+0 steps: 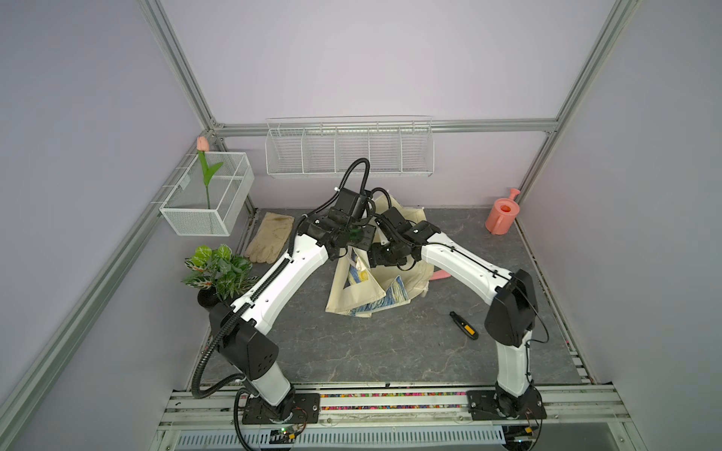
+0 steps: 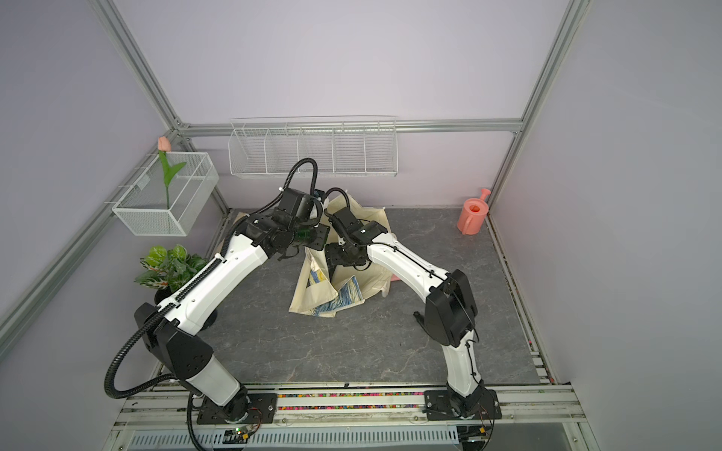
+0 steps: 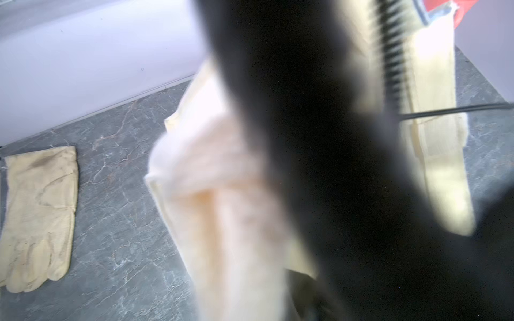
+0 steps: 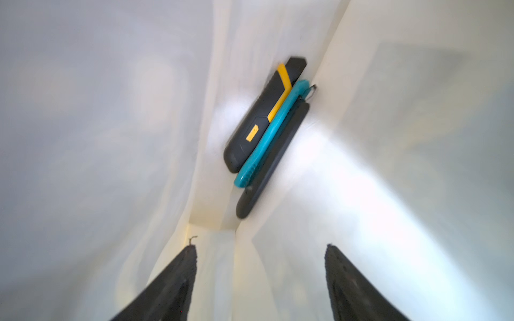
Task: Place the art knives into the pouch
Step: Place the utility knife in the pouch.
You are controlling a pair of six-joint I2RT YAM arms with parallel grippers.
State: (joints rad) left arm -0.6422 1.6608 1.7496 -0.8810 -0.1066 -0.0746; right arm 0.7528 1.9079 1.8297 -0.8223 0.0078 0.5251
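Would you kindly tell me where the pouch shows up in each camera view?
Top view: pouch near the picture's centre.
Top view: pouch slightly left of centre.
Left wrist: blurred cream cloth across much of the frame.
Right wrist: its cream inside fills the frame, three knives within.
Shared landmark: beige gloves, in a top view and left wrist view.

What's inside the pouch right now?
Right wrist view, looking into the pouch: three knives lie side by side in the bottom crease, a black-and-yellow knife, a teal knife and a dark grey knife. The right gripper is open and empty. In both top views the interior is out of sight.
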